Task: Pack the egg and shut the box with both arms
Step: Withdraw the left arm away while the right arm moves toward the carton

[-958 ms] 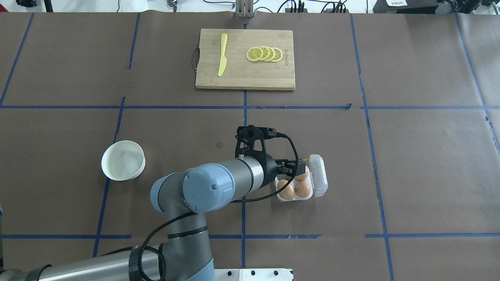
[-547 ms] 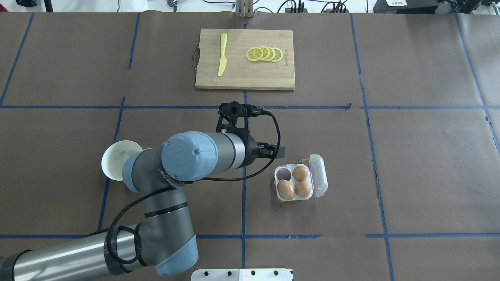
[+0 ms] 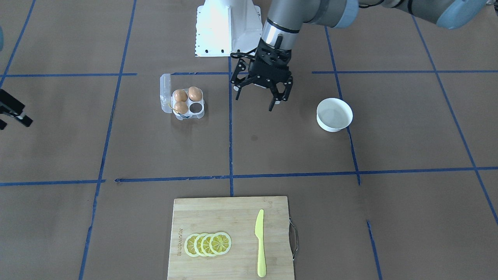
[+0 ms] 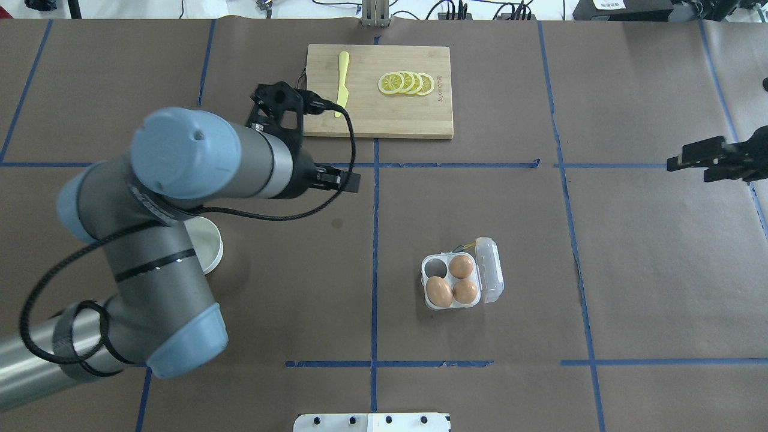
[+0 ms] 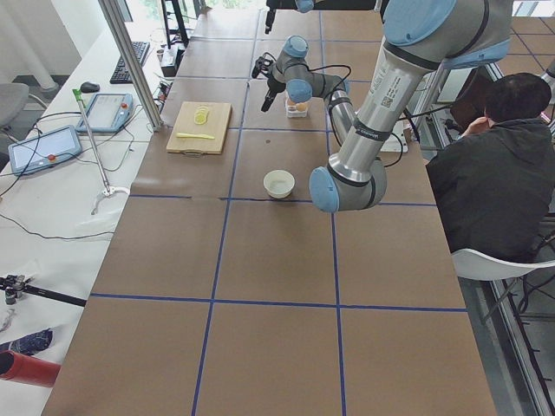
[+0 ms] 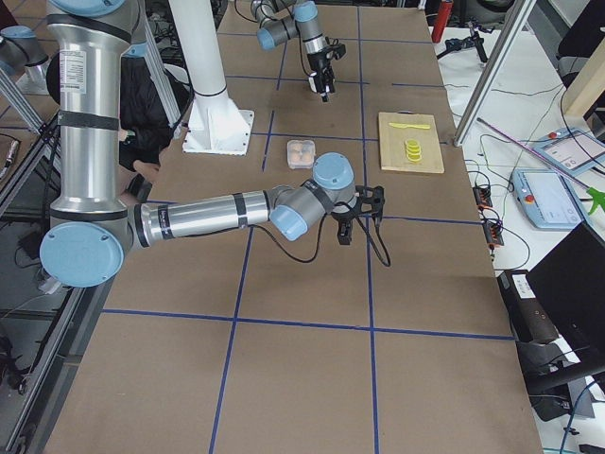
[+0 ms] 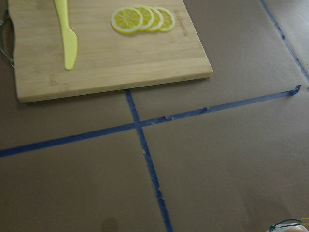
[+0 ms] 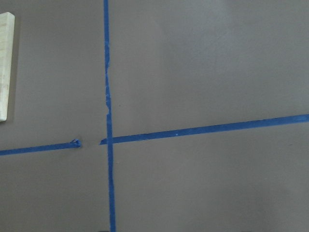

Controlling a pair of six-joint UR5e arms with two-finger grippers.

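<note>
- Egg carton (image 4: 454,282) sits on the brown-paper surface (image 4: 630,288), right of centre in the overhead view. Three eggs (image 4: 439,291) are seated, one cup (image 4: 436,268) is empty, and the clear lid (image 4: 491,270) is swung open at its right.
- Left end effector (image 3: 260,97): fingers spread, empty, hovering between carton and white bowl (image 3: 334,114), apart from both.
- Right end effector (image 4: 714,159): above the surface, well apart from the carton. Fingers spread.
- Risk: bowl looks empty and no loose egg is seen, so the fourth cup may go unfilled.
- Risk: carton looks light. A one-sided push on the lid likely slides it unless the other arm braces it.
- Risk: yellow string (image 4: 469,245) could trap under the lid and block the latch.
- Risk: two arms converging on one small carton may collide.
</note>
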